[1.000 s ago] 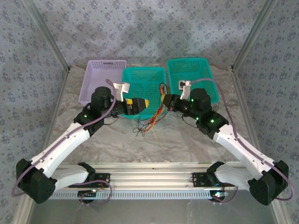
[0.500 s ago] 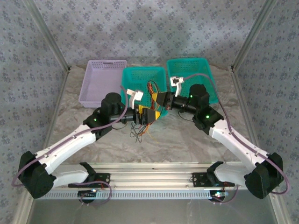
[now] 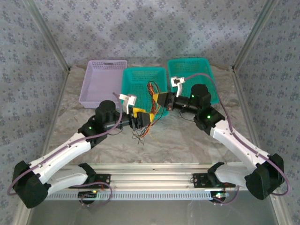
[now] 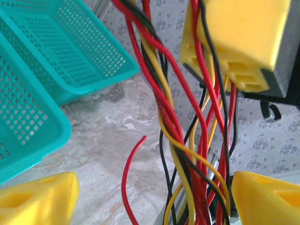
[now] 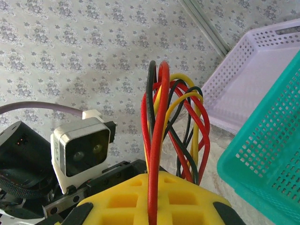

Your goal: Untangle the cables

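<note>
The cables (image 3: 151,89) are a bunch of thin red, yellow and black wires. My right gripper (image 3: 161,101) is shut on them above the front edge of the middle teal basket (image 3: 143,70). They loop up past its yellow fingers (image 5: 154,201) and their tails hang down to the table (image 3: 142,135). My left gripper (image 3: 140,120) sits just below and left of the right one, open. In the left wrist view the cables (image 4: 165,110) hang between the left gripper's (image 4: 154,201) wide-apart yellow fingertips (image 4: 37,199), nearer the right-hand one. In the right wrist view the cables (image 5: 161,117) stand twisted together.
A purple basket (image 3: 96,84) stands at the back left and a second teal basket (image 3: 193,61) at the back right. The teal baskets (image 4: 70,51) lie close behind the left gripper. Marbled table (image 3: 187,140) lies open in front.
The right gripper has carried the bunch a little to the left over the teal basket's front edge. The left gripper has swung in under it, so the wires hang between its fingers.
</note>
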You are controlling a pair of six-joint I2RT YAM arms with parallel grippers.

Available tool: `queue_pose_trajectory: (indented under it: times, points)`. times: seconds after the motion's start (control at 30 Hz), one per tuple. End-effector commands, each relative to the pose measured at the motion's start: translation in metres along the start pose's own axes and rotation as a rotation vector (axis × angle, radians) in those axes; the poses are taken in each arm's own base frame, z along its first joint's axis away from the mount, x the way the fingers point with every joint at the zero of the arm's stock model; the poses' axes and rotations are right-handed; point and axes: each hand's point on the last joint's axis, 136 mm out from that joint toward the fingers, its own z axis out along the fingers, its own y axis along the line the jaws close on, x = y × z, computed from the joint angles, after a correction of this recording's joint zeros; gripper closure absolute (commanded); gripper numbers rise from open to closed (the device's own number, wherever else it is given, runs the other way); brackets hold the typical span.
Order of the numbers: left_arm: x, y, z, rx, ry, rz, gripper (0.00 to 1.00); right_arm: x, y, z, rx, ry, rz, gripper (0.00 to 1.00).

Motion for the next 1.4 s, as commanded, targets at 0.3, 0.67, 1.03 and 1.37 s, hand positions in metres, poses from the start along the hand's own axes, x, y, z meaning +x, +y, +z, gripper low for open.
queue_pose_trajectory:
  times: [0.3, 0.67, 1.03, 1.37]
  points:
    - [-0.010, -0.016, 0.002, 0.074, -0.038, 0.030, 0.20, 0.011, 0.022, 0.004, -0.067, 0.047, -0.054, 1.00]
    - [-0.011, -0.008, -0.003, 0.029, -0.076, 0.031, 0.63, 0.014, 0.021, 0.004, -0.060, 0.056, -0.047, 1.00]
    - [-0.011, 0.000, -0.013, -0.022, -0.099, 0.045, 1.00, 0.025, 0.016, -0.005, -0.032, 0.077, -0.070, 1.00]
    - [-0.015, 0.018, -0.039, -0.178, -0.107, 0.098, 1.00, 0.054, -0.005, -0.027, 0.101, 0.210, -0.092, 1.00]
